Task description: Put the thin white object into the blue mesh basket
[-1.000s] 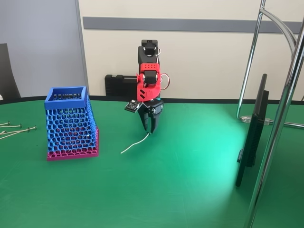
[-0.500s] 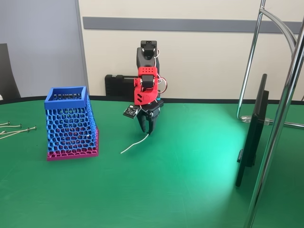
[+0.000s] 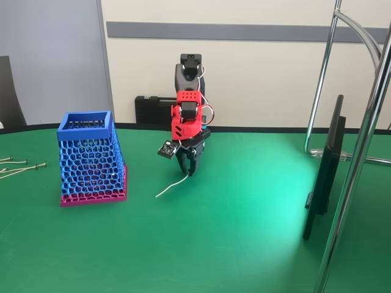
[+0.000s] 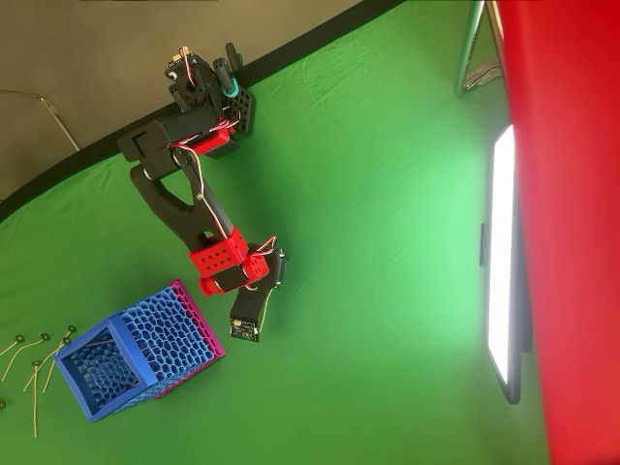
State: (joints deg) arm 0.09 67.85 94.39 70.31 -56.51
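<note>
Fixed view: my hand point(image 3: 190, 173) points down at the worktop point(image 3: 244, 244), roughly mid-worktop, nearer the back edge than the front. Fingers are still slightly open, closing around the upper end of the thin white object point(image 3: 173, 185). That strip trails down and left from my fingertips; its lower end seems to touch or sit just above the green cloth, can't tell which. So my read: grasp nearly made, lift not started. The blue mesh basket point(image 3: 85, 128) stands upright near the left edge, pink base on the worktop, well apart from my hand, w/ bare cloth between. Nothing white visible inside it, though the mesh makes that hard to judge. A few thin whitish stems with dark heads lie by the left edge beyond the basket, not mine to touch.

Overhead view: my arm reaches from the base at the back edge out toward mid-worktop, and the hand point(image 4: 262, 291) sits under the red wrist block, so finger gap and strip are hidden here. Basket point(image 4: 73, 373) is near my hand, toward the stems' point(image 4: 34, 373) edge.

Left, as I judge it: finish closing, lift clear, carry across above the rim, release into the opening.
</note>
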